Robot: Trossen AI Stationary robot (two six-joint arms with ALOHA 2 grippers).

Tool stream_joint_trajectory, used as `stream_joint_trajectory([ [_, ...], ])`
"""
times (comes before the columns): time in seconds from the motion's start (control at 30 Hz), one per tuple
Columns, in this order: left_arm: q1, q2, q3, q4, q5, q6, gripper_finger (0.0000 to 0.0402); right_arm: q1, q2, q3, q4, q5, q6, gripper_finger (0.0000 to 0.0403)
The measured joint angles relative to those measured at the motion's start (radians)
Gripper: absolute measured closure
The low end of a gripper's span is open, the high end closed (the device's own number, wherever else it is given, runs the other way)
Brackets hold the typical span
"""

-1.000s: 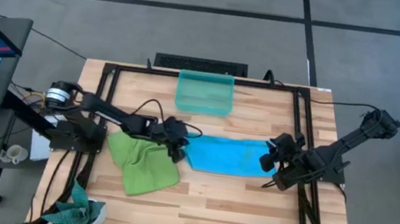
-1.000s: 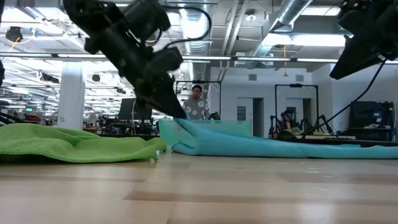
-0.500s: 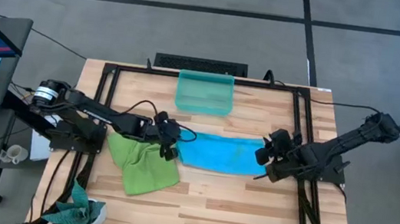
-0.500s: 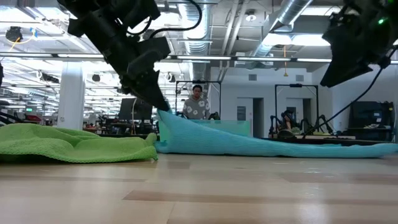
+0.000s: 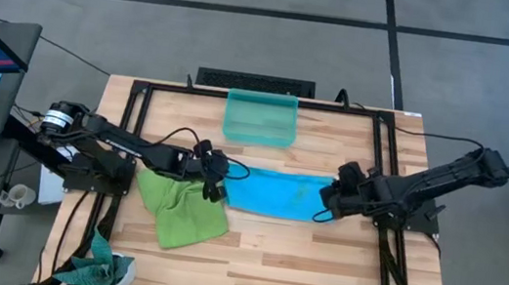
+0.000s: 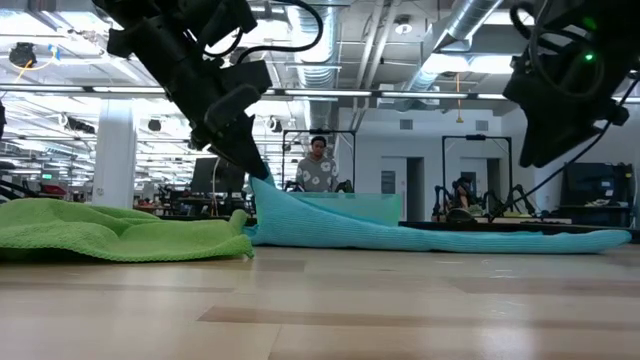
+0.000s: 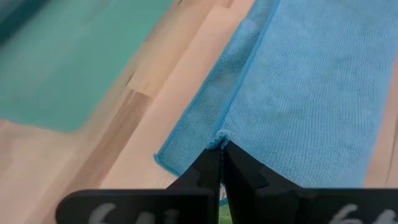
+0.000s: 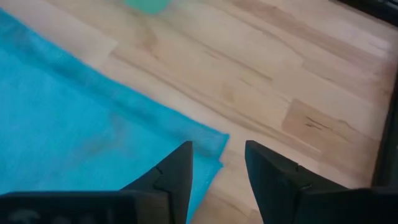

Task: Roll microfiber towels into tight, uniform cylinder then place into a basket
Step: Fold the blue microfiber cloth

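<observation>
Blue towel (image 5: 277,194): lying mid-bench, stretched flat between the two grippers, long side running left to right; near edge sagging slightly toward the front of the bench.
Left gripper (image 7: 221,163): fingers pressing fully together on the towel's left corner, pinching a small peak of cloth; in the low view that corner (image 6: 262,190) is lifting off the wood while the rest is lying flat.
Reason for hold (judgement): pinning one end taut so the strip is staying straight and even for rolling.
Right gripper (image 8: 217,163): jaws standing apart, holding nothing; hovering just above the towel's right corner (image 8: 214,140), one finger over cloth, the other over bare bench.
Reason for position (judgement): lining up to take or tuck the free end; towel not yet rolled.
Towel appearance: bright sky blue, fine looped nap, folded into a narrow band with a doubled edge showing beside the left fingers; no cylinder forming yet.
Green towel (image 5: 182,207): lying crumpled toward the front-left of the bench, touching the blue towel's left end; untouched.
Basket (image 5: 260,117): sitting at the back edge, centre, well apart from both towels; nothing visible inside.
</observation>
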Motion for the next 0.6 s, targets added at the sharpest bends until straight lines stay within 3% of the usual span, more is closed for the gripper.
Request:
stream_joint_trajectory([
  [0.4, 0.000, 0.000, 0.000, -0.005, 0.004, -0.003, 0.0400, -0.075, 0.083, 0.000, 0.016, -0.051, -0.101, 0.0241],
  [0.6, 0.000, 0.001, 0.000, -0.006, 0.005, -0.003, 0.0400, -0.102, 0.077, 0.000, -0.076, -0.038, -0.098, 0.0259],
])
